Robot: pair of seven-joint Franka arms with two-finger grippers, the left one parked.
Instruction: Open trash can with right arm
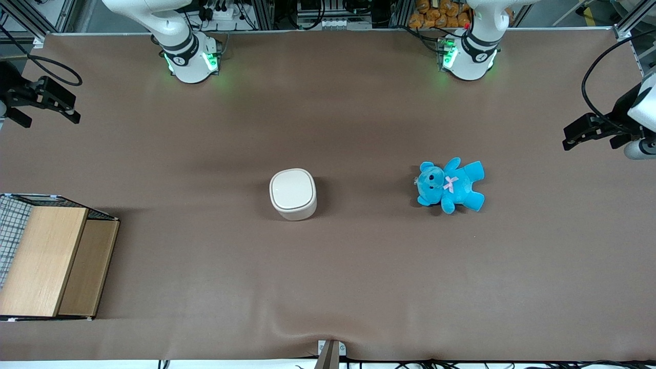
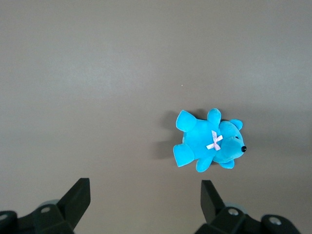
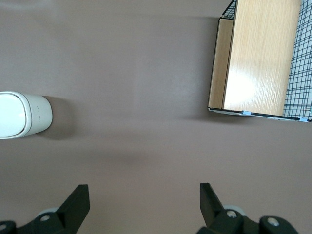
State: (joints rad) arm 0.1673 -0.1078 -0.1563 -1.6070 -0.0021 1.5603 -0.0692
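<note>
While the trash can (image 1: 292, 193) is sitting near the middle of the brown table (image 1: 328, 277) with its flat white lid (image 1: 292, 189) lying fully down, the opening is not yet begun. Its rounded-square body is looking smooth and glossy, a hard cream plastic, and the lid's edge is forming a thin seam that a fingertip would probably have to catch. Toward the parked arm's end, a blue plush teddy bear (image 1: 450, 184) is lying flat on its back, soft and fuzzy, well apart from the bin. Toward the working arm's end, and nearer the front camera, a wooden box (image 1: 48, 259) with a wire-mesh side is resting at the table's edge. High over that end, the right arm's gripper (image 3: 141, 204) is hanging with its black fingers spread wide apart, holding nothing, likely parked clear so the bin is staying in view.
</note>
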